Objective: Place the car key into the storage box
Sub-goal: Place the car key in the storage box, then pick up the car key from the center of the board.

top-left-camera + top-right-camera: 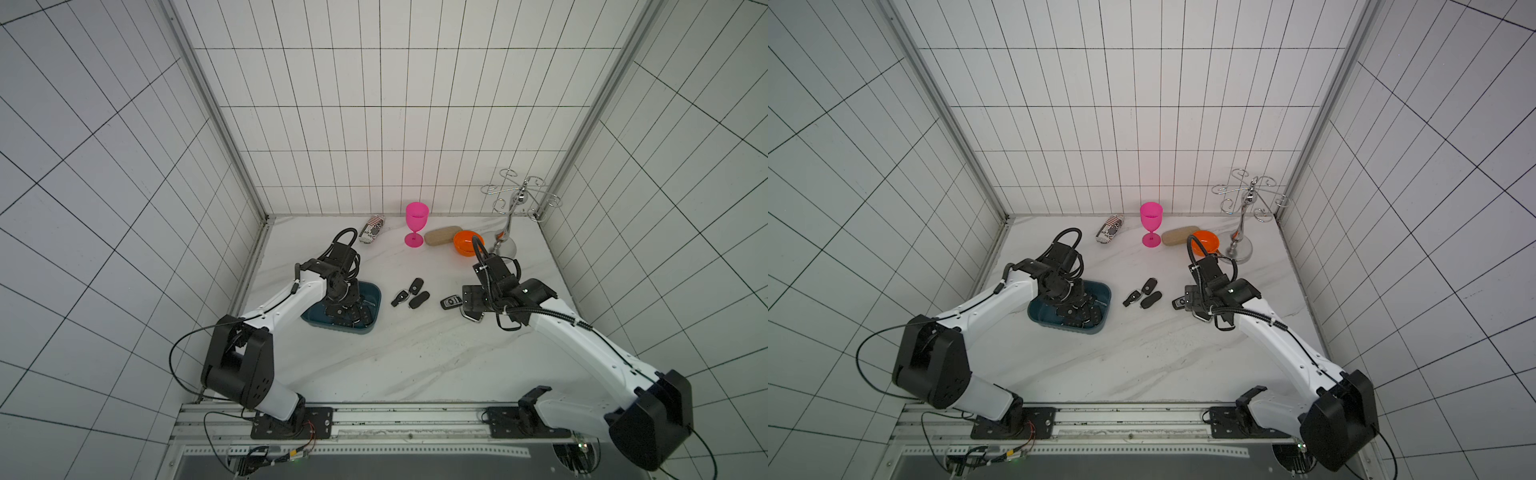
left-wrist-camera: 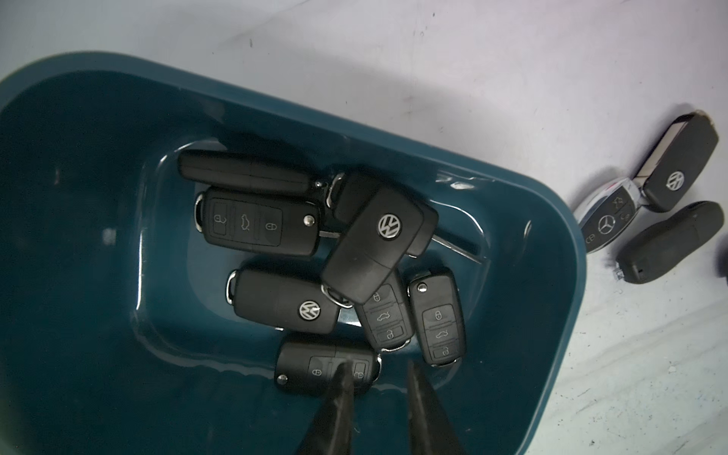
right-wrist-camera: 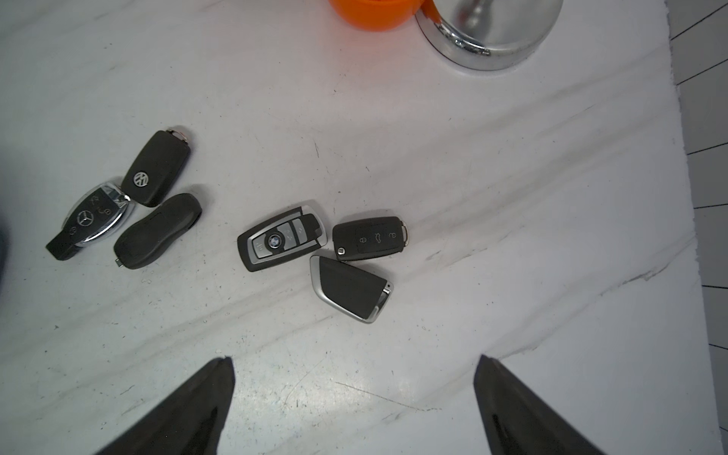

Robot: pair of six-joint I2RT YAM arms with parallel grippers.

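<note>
- left gripper (image 2: 378,374) low over storage box (image 2: 98,138), jaws slightly apart, nothing between them
- car keys (image 2: 374,236) piled inside the box
- right gripper (image 3: 354,360) spread wide, empty, above BMW key (image 3: 281,238) plus two more on table (image 3: 512,197)
- Mercedes key (image 3: 90,220) and two others between box and right gripper
- pink goblet (image 1: 416,222), orange bowl (image 1: 465,243) near far wall

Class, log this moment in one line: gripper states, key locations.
left gripper: open, empty, over storage box | right gripper: open | car keys: some boxed, six on table
</note>
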